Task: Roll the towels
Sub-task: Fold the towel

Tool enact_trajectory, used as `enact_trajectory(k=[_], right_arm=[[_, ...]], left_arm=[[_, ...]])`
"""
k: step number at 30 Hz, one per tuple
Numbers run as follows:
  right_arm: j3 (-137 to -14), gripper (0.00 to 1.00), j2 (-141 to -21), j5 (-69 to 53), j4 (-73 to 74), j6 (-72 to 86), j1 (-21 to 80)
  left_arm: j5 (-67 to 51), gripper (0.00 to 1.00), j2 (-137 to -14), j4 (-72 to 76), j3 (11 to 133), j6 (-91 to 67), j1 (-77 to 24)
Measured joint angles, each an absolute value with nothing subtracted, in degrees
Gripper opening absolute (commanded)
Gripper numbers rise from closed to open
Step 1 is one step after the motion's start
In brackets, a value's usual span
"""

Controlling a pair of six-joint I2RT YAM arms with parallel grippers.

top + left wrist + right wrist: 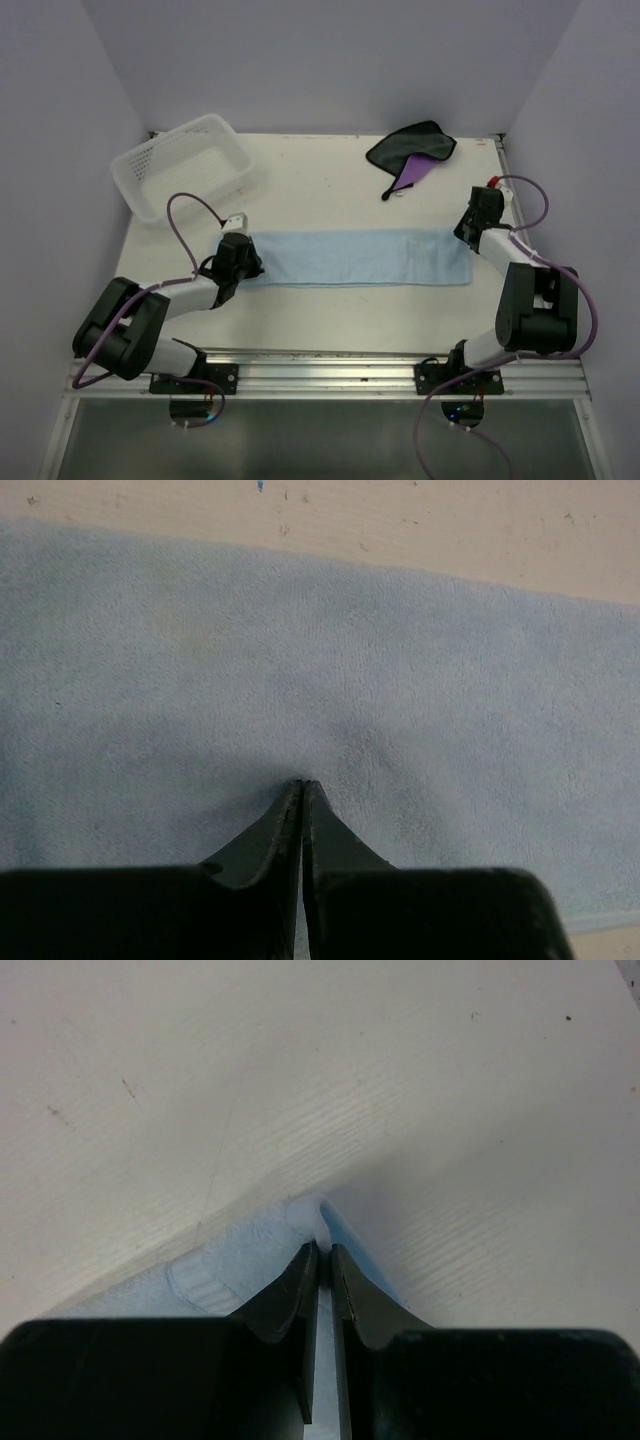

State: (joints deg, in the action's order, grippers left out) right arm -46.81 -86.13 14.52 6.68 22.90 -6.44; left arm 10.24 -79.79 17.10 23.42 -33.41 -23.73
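Observation:
A light blue towel lies flat as a long strip across the middle of the table. At its left end my left gripper is shut; in the left wrist view the fingertips press into the blue cloth, which puckers around them. My right gripper is at the strip's far right corner. In the right wrist view its jaws are shut on that corner, and a tuft of blue towel pokes up between the tips. The purple towel, dark face up, lies crumpled at the back right.
A white lattice basket sits at the back left, tilted toward the left wall. Pale walls close in the table on three sides. A metal rail runs along the near edge between the arm bases.

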Motion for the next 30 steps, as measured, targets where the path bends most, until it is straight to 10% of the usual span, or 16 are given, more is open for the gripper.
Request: enact_trajectory(k=[15,30], right_arm=[[-51.8,0.42,-93.6,15.5,7.9,20.9,-6.4],[-51.0,0.58,-79.6,13.5,12.7,21.9,-6.4]], left_arm=[[11.0,0.06,-79.6,15.8,24.0,-33.4,-23.8],[15.4,0.51,-70.1,4.6,28.1,-33.4,-23.8]])
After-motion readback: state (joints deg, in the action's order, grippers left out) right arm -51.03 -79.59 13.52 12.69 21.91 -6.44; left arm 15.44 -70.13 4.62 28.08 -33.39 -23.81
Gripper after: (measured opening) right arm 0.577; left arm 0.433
